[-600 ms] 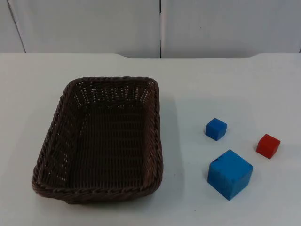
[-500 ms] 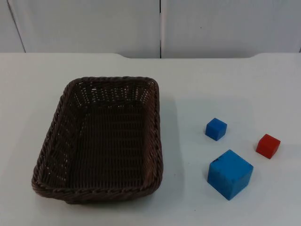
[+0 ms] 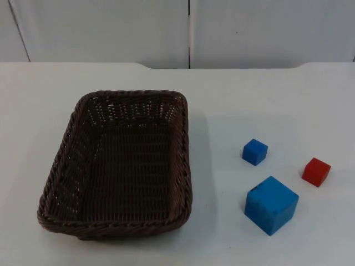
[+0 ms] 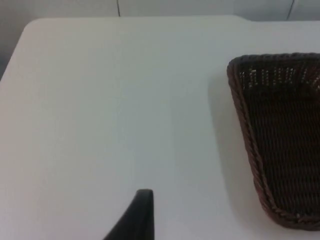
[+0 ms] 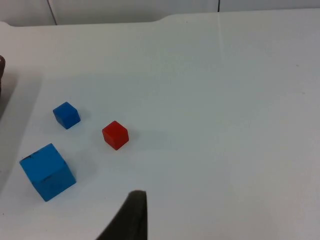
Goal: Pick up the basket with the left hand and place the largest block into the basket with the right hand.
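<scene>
A dark brown wicker basket (image 3: 119,163) rests empty on the white table, left of centre. The largest block, a big blue cube (image 3: 270,204), stands on the table to the right of the basket, towards the front. My left gripper (image 4: 142,215) hovers over bare table to the left of the basket's rim (image 4: 245,125), well apart from it. My right gripper (image 5: 132,215) hangs above the table to the right of the big blue cube (image 5: 47,171), not touching it. Both arms are clear of the objects.
A small blue cube (image 3: 254,151) lies behind the big one, and a small red cube (image 3: 316,171) sits to its right. In the right wrist view the red cube (image 5: 115,135) is the nearest to the gripper. The grey partition wall (image 3: 188,30) bounds the table's back.
</scene>
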`<act>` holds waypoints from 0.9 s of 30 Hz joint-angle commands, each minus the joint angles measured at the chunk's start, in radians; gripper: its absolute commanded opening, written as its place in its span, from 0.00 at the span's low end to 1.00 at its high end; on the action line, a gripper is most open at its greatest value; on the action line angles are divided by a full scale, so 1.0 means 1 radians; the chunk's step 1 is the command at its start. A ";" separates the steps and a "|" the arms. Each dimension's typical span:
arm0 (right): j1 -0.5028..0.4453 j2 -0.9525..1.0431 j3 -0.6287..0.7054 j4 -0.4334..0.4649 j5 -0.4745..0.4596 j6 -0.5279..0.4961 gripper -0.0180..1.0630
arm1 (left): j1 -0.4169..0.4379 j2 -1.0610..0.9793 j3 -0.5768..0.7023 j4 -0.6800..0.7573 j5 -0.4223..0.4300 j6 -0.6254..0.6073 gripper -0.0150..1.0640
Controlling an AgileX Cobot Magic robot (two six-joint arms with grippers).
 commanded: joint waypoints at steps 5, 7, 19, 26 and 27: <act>-0.007 -0.003 0.002 -0.004 -0.005 -0.012 0.99 | 0.000 0.097 -0.010 -0.061 -0.081 0.005 0.99; -0.007 -0.003 0.002 -0.004 -0.005 -0.012 0.99 | 0.000 0.138 -0.012 -0.096 -0.096 0.030 0.99; -0.007 -0.003 0.002 -0.004 -0.005 -0.012 0.99 | 0.000 0.337 -0.045 -0.259 -0.221 0.147 0.99; -0.007 -0.003 0.002 -0.004 -0.005 -0.012 0.99 | 0.000 0.469 -0.099 -0.351 -0.216 0.238 0.99; -0.007 -0.003 0.002 -0.004 -0.005 -0.012 0.99 | 0.000 0.490 -0.108 -0.368 -0.216 0.253 0.99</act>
